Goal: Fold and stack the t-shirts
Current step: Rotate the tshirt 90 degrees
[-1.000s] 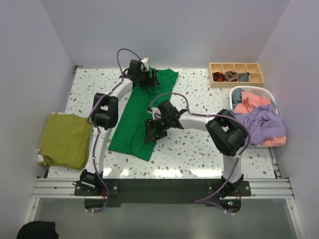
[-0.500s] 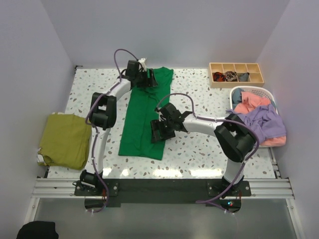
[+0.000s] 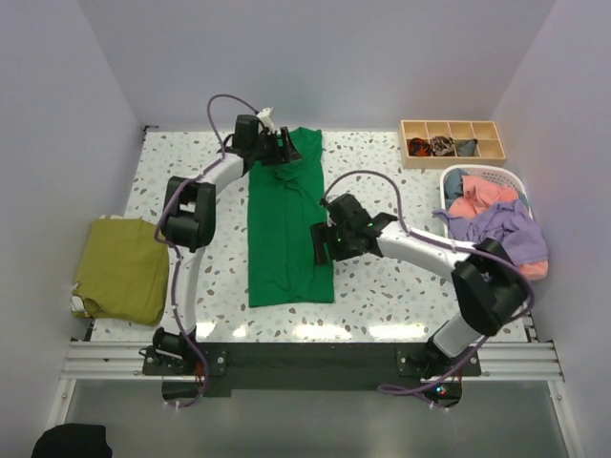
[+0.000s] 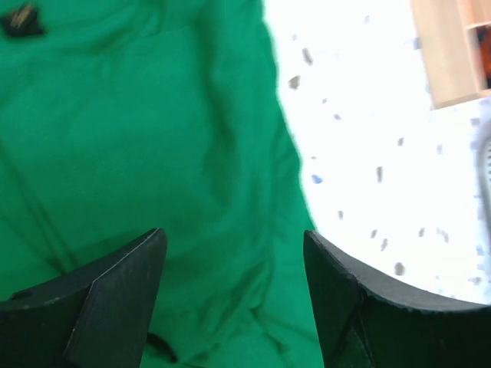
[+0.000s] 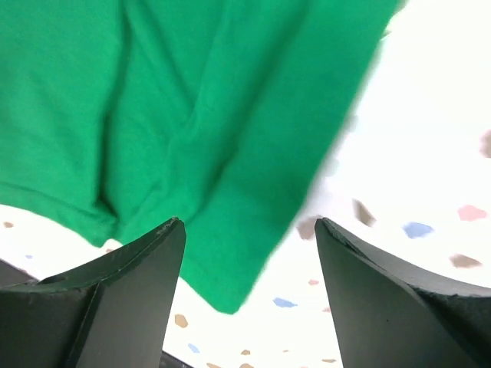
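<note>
The bright green t-shirt [image 3: 286, 239] lies flat as a long narrow strip running from the far middle of the table toward the near edge. My left gripper [image 3: 286, 151] is open over its far end; the left wrist view shows green cloth [image 4: 153, 115] under the spread jaws [image 4: 234, 238]. My right gripper [image 3: 320, 246] is open at the strip's right edge; the right wrist view shows a corner of the shirt [image 5: 192, 92] below the spread jaws [image 5: 249, 222]. The olive-yellow t-shirt [image 3: 124, 269] lies folded at the left edge. Lavender [image 3: 496, 229] and coral-pink [image 3: 482, 196] t-shirts are heaped in the basket.
The white slatted basket [image 3: 482, 172] stands at the right edge. A wooden compartment tray [image 3: 453, 143] holding small dark fabric pieces sits at the far right, and also shows in the left wrist view [image 4: 449, 46]. Walls close in the table on three sides.
The green t-shirt has swung from slanting to straight, its near end moving right. My right gripper moved right with it, and my left gripper shifted slightly at the far end.
</note>
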